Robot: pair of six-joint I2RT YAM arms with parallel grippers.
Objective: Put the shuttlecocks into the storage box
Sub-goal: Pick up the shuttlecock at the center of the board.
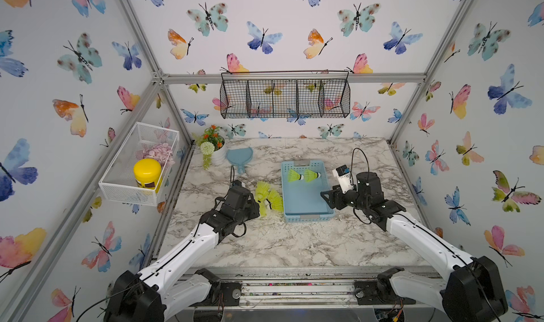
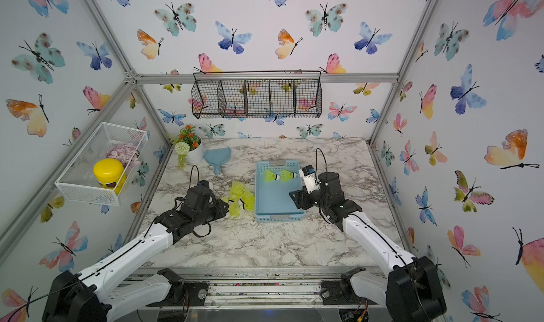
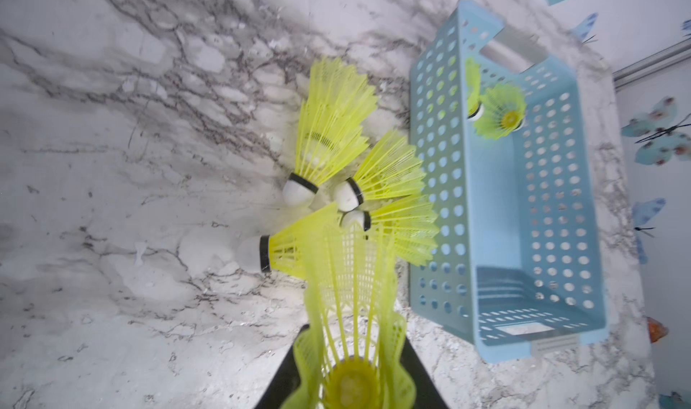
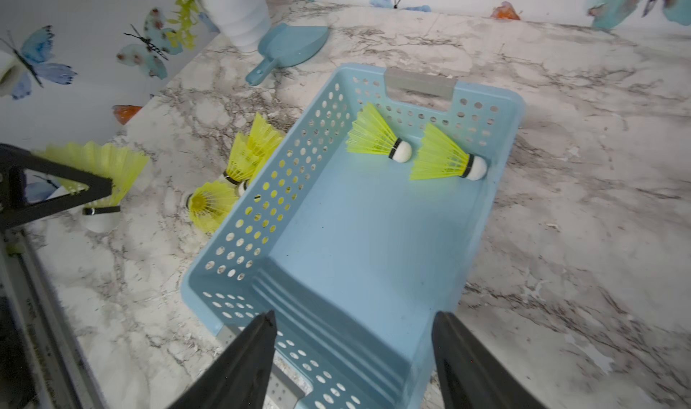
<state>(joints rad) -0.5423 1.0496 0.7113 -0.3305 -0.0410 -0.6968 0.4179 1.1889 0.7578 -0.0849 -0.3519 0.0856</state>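
The light blue storage box (image 1: 306,208) (image 2: 276,200) sits mid-table with two shuttlecocks (image 1: 294,175) (image 4: 377,138) lying at its far end. Several more yellow-green shuttlecocks (image 1: 269,197) (image 3: 332,127) are piled on the marble right beside the box's left wall. My left gripper (image 3: 353,336) is shut on one shuttlecock (image 3: 351,295), squeezing its skirt, just short of that pile. In the right wrist view this held shuttlecock (image 4: 97,160) hangs cork down, close above the table. My right gripper (image 4: 355,317) (image 1: 326,195) hovers open and empty over the box's near right part.
A white potted plant (image 1: 215,150) and a blue scoop (image 1: 240,157) stand at the back left of the table. A white wire basket (image 1: 117,185) holding a yellow-lidded jar hangs on the left wall. A black wire basket (image 1: 285,99) hangs on the back wall.
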